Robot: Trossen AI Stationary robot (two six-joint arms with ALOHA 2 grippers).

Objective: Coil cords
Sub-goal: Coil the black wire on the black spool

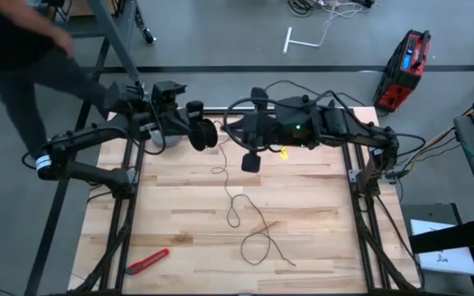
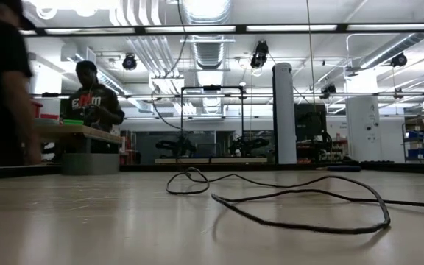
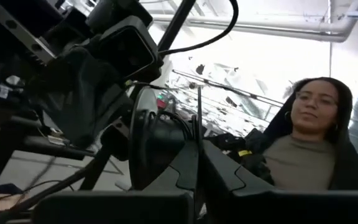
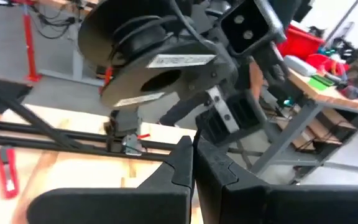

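Partly hidden: reel point(image 1: 205, 134) in left tool point(image 1: 197, 131); cord point(image 1: 245, 215) trails.

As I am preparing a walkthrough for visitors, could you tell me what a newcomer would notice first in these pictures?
The eye goes first to the black reel, held up at the table's far edge by the left gripper, with the right gripper close beside it. Next comes the thin black cord, trailing from the reel in loose loops across the wood toward the near edge.

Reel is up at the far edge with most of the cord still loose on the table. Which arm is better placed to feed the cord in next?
Probably the right: the left end effector holds the reel, while the right end effector hangs free beside the cord.
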